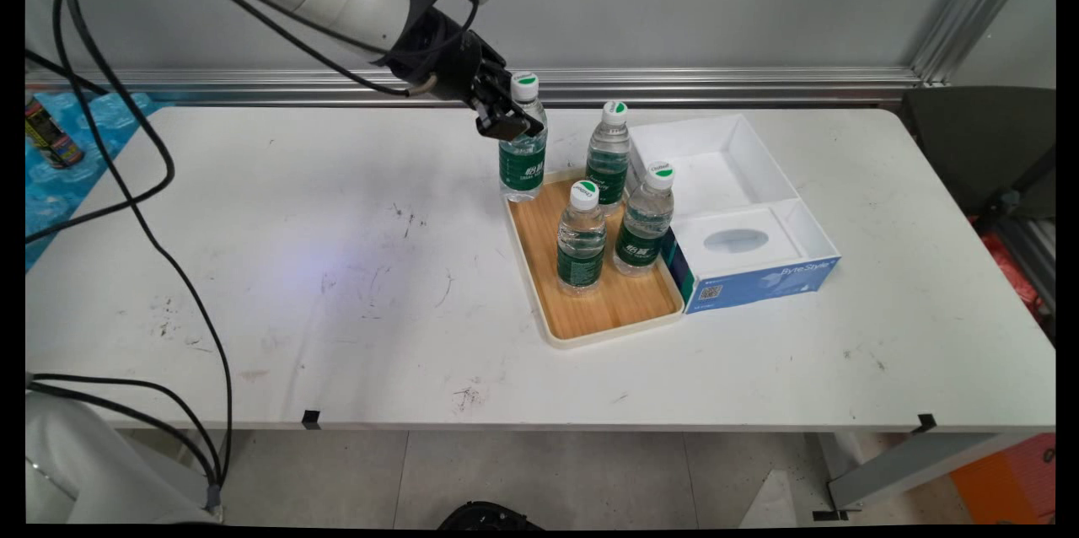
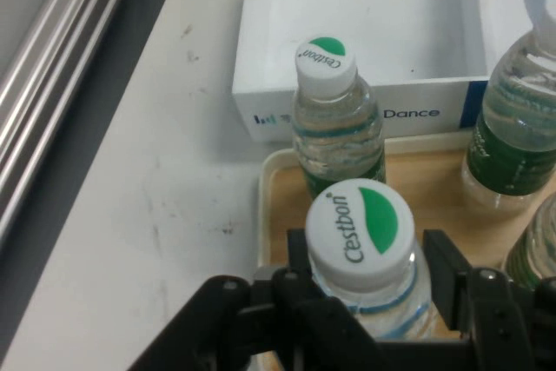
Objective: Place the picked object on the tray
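on the white table (image 1: 337, 268) a wooden tray (image 1: 624, 302) holds bottles (image 1: 581, 239).

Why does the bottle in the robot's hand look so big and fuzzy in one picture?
In the hand view the held bottle sits right under the camera, so its cap looms large and soft, and the gripper is dark and blurred. In the main view that same bottle looks small and sharp, like the other bottles.

Scene evenly, softly lit from above; weak shadows cast beside bottles (image 1: 582, 239). Hand view slightly blurred; nearest cap (image 2: 363, 232) softened.
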`<state>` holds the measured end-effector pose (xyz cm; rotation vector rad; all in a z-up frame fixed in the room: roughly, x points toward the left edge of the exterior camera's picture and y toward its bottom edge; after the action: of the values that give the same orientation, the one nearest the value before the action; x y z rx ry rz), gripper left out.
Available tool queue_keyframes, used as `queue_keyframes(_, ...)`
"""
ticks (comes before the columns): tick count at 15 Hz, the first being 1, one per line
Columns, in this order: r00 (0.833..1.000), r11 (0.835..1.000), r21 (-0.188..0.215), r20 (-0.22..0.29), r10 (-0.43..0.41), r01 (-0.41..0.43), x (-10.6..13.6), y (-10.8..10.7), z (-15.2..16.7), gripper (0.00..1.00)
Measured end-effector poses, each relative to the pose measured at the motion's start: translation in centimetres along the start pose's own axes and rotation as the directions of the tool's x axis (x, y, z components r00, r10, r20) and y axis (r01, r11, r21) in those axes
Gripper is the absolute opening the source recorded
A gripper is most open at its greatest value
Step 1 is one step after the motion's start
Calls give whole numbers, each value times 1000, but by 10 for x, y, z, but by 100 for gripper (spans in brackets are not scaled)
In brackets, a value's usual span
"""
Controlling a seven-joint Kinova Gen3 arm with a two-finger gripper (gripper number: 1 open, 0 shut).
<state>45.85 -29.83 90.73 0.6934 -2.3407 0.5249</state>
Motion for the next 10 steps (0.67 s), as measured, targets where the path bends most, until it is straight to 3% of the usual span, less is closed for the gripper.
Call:
queue_keyframes(4,998,998,-10,-38,57,-57,-11,-1,8,0)
queue_keyframes(10,995,997,-34,-73,65,-68,-25,-2,24,0)
